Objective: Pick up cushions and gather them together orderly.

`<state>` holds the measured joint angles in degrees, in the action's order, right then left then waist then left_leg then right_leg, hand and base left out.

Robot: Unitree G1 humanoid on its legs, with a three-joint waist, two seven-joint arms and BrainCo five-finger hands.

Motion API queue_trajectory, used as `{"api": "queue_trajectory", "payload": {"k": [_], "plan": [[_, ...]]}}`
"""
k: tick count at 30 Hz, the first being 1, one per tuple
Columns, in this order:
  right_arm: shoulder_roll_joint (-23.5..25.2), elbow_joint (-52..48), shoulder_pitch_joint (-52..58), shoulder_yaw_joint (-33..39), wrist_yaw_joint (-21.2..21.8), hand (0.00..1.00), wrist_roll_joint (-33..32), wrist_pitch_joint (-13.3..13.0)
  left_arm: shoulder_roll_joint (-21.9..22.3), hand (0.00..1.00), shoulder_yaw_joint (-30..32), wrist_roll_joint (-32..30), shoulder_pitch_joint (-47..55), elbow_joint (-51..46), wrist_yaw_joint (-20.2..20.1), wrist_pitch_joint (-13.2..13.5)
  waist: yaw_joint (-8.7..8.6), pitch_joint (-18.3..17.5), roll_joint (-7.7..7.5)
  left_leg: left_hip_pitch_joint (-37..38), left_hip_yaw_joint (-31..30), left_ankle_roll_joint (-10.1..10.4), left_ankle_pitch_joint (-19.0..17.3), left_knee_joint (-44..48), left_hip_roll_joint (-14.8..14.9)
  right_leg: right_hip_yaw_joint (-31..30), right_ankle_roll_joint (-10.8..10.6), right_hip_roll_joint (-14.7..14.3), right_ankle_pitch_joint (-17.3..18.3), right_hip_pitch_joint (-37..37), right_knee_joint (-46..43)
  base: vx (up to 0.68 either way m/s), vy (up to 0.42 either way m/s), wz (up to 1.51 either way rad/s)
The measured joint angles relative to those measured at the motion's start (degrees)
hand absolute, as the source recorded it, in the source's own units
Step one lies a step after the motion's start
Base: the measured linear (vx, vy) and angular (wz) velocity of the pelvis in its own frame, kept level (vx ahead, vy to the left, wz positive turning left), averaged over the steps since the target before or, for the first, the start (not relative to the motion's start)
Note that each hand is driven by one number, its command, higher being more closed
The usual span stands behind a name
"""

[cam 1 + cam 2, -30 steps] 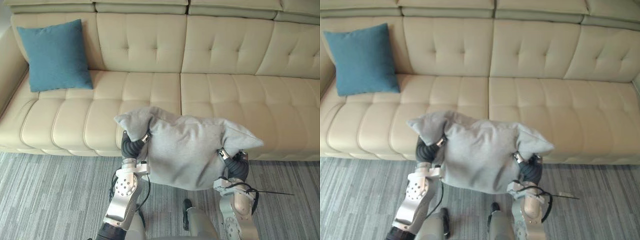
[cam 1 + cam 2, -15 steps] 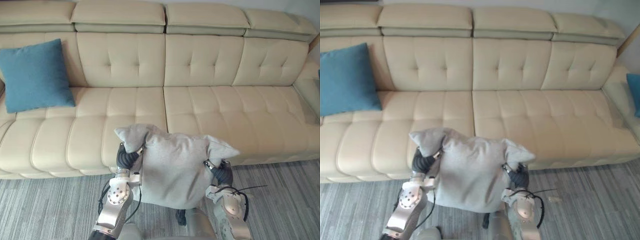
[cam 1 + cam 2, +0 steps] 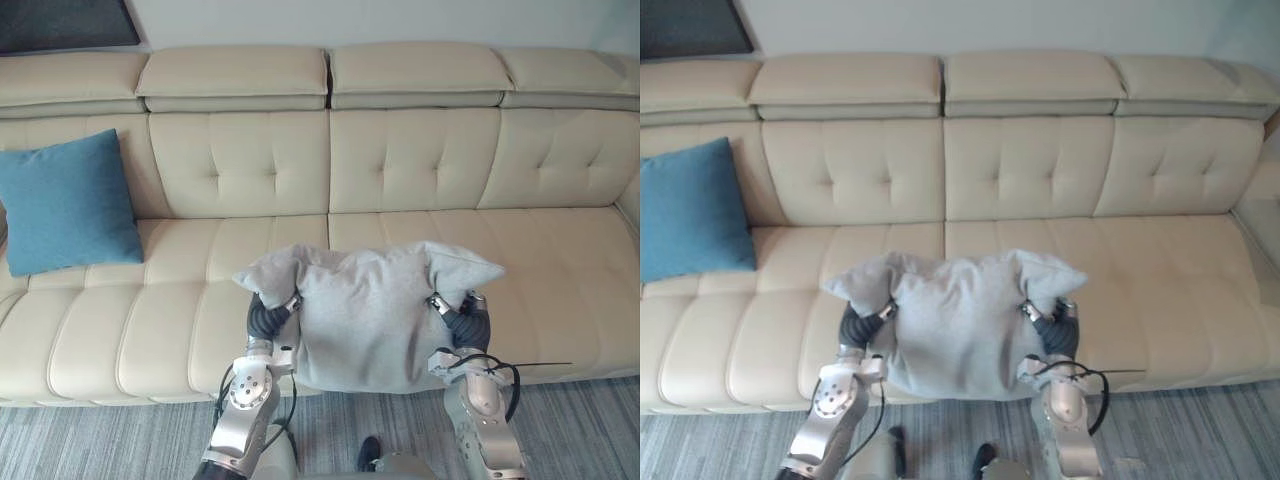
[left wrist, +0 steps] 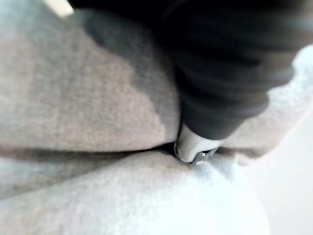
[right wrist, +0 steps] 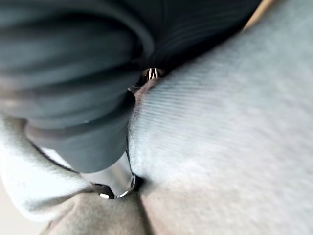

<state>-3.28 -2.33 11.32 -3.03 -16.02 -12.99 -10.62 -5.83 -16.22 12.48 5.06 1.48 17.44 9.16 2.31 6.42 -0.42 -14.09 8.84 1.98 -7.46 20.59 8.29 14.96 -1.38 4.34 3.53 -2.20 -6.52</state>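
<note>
Both hands hold a grey cushion (image 3: 365, 320) up in front of me, over the front of the cream sofa's seat (image 3: 170, 330). My left hand (image 3: 265, 318) grips its left side and my right hand (image 3: 470, 325) its right side, with a bunched corner sticking up above each wrist. In the left wrist view a silver finger (image 4: 193, 147) digs into a fold of the grey cloth (image 4: 88, 98). In the right wrist view a finger (image 5: 115, 178) presses into the cloth (image 5: 225, 137) the same way. A blue cushion (image 3: 68, 200) leans upright against the sofa's back at the far left.
The long cream sofa (image 3: 420, 160) spans the view, with a tufted back and headrests. Its seat is bare to the right of the blue cushion. Grey striped carpet (image 3: 100, 440) lies in front of it. The sofa's right armrest (image 3: 1260, 215) is at the far right.
The whole view has shifted, so the camera moved. The grey cushion stays in both hands and now sits further forward, over the seat rather than hanging past the sofa's front edge.
</note>
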Motion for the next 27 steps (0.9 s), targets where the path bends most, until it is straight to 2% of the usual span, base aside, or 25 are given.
{"api": "queue_trajectory", "payload": {"k": [2, 4, 6, 8, 10, 11, 12, 13, 14, 15, 16, 17, 20, 23, 27], "plan": [[1.22, -0.05, 0.97, -0.02, 0.05, 1.00, 0.93, 0.26, -0.07, 1.00, 0.00, 0.03, 0.48, -0.78, -0.05, -0.01, 0.64, -0.11, -0.15, 3.26, 2.50, -0.53, -0.28, -2.27, -1.62, -2.19, -0.47, 1.79, 0.20, 0.86, -0.46, 0.09, 0.152, -0.36], [1.00, -0.11, 1.04, -0.02, 0.26, 1.00, 1.79, 0.30, -0.07, 1.00, -0.01, 0.03, 0.79, -2.78, -0.27, 0.07, 0.68, -0.18, -0.28, 4.45, 4.09, -1.42, -1.32, -2.90, -2.66, -3.54, -1.98, 3.22, 1.44, -0.33, -3.03, 0.05, 0.123, -0.44], [0.79, 1.11, 0.60, 0.03, 0.34, 1.00, 1.82, 0.28, -0.21, 1.00, -0.02, 0.03, 0.85, -3.19, -1.06, 0.16, 0.74, 0.00, -0.94, 5.89, 6.03, -1.79, -2.47, -3.94, -3.90, -5.00, -3.10, 5.63, 3.67, -4.66, -11.65, 0.01, 0.064, -0.40], [0.89, 4.05, -0.16, 0.05, 0.34, 1.00, 1.81, 0.30, -0.96, 1.00, -0.46, 0.02, 1.49, -2.98, -1.49, 0.03, -0.09, 0.29, -1.38, 7.50, 6.20, -1.99, -2.33, -4.84, -4.11, -5.26, -2.82, 6.76, 3.48, -8.04, -19.95, 0.03, 0.032, -0.12], [0.74, 6.05, -0.53, 0.05, 0.35, 1.00, 1.81, 0.36, -2.37, 1.00, -1.29, 0.03, 1.33, -2.60, -1.51, 0.02, -0.72, 0.26, -2.36, 8.29, 5.25, -2.16, -1.30, -5.79, -4.40, -6.95, -1.99, 6.81, 3.16, -9.95, -23.60, 0.04, -0.009, 0.21], [0.43, 6.19, -0.52, 0.02, 0.38, 1.00, 1.86, 0.43, -3.00, 1.00, -1.49, 0.04, 1.20, -2.45, -1.52, 0.03, -1.60, 0.28, -2.34, 8.25, 4.13, -2.00, -0.86, -6.78, -4.47, -9.30, -0.03, 6.00, 5.27, -10.44, -23.27, 0.04, -0.047, 0.32], [0.30, 6.18, -0.64, 0.02, 0.40, 1.00, 1.91, 0.43, -3.11, 1.00, -1.49, 0.04, 1.16, -2.43, -1.52, 0.03, -1.78, 0.29, -2.36, 8.16, 3.66, -1.95, -0.74, -7.10, -4.50, -10.69, 0.01, 5.47, 6.13, -10.63, -22.45, 0.06, -0.113, 0.49], [0.12, 6.18, -0.87, 0.08, 0.41, 1.00, 1.93, 0.43, -3.14, 1.00, -1.69, 0.04, 0.73, -1.92, -1.52, 0.03, -2.11, 0.14, -2.62, 8.10, 1.83, -1.51, -0.57, -7.83, -4.49, -14.03, -0.76, 4.02, 7.00, -10.77, -19.97, 0.08, -0.142, 0.63], [-0.30, 6.20, -0.91, 0.10, 0.40, 1.00, 2.08, 0.44, -3.23, 1.00, -1.82, 0.03, -0.01, -1.09, -1.52, 0.03, -2.33, 0.10, -2.74, 7.99, 0.28, -0.21, -0.12, -8.09, -4.78, -16.63, -1.43, 2.95, 6.30, -10.60, -16.33, 0.07, -0.125, 0.71], [-0.29, 6.19, -0.96, 0.09, 0.40, 1.00, 2.41, 0.45, -3.50, 1.00, -1.85, 0.04, -0.27, -0.85, -1.51, 0.04, -2.37, -0.06, -3.32, 7.80, -0.52, -0.02, 0.06, -7.58, -5.27, -17.21, -2.03, 3.09, 4.00, -10.24, -13.39, 0.11, -0.189, 0.78], [-0.40, 6.42, -1.62, 0.08, 0.40, 1.00, 3.15, 0.47, -3.96, 1.00, -1.94, 0.04, -1.26, -0.14, -1.50, 0.05, -2.44, 0.32, -4.35, 7.28, -1.85, 0.47, -0.37, -5.69, -6.13, -17.10, -4.22, 4.21, 3.15, -8.82, -10.84, 0.14, -0.192, 0.51], [-1.68, 7.23, -2.78, 0.07, 0.40, 1.00, 3.49, 0.76, -3.47, 1.00, -2.14, 0.03, -1.50, 0.34, -1.47, -0.12, -1.89, 0.29, -2.52, 6.70, -3.04, 1.23, -0.82, -4.67, -4.44, -15.87, -3.58, 2.71, 2.77, -7.95, -9.40, 0.18, -0.255, 0.40], [-2.16, 7.23, -3.78, 0.14, 0.42, 1.00, 3.61, 0.98, -3.03, 1.00, -2.13, 0.02, -1.53, 0.13, -1.47, 0.03, -1.43, -0.37, -0.78, 6.28, -3.98, 2.32, -1.17, -4.66, -1.73, -13.85, -1.82, -0.03, 1.11, -5.63, -5.12, 0.10, -0.132, 0.07], [-2.25, 6.75, -3.82, 0.94, 0.42, 1.00, 3.61, 0.98, -2.09, 1.00, -2.43, 0.02, -1.53, 0.13, -1.48, 0.01, -1.64, -0.52, -0.80, 8.40, -4.70, 3.59, -0.31, -7.63, -0.70, -12.92, -1.06, -1.22, 0.35, -3.10, -2.19, 0.08, -0.097, 0.08], [-2.38, 5.21, -3.93, 1.63, 0.43, 1.00, 4.06, 0.94, -2.20, 1.00, -2.74, 0.01, -2.30, 0.08, -1.47, 0.01, -1.97, -0.60, -0.69, 9.02, -4.95, 3.75, 1.10, -10.49, -0.97, -12.38, -0.83, -1.19, 0.04, -2.78, -0.87, 0.05, -0.025, 0.08]]}}
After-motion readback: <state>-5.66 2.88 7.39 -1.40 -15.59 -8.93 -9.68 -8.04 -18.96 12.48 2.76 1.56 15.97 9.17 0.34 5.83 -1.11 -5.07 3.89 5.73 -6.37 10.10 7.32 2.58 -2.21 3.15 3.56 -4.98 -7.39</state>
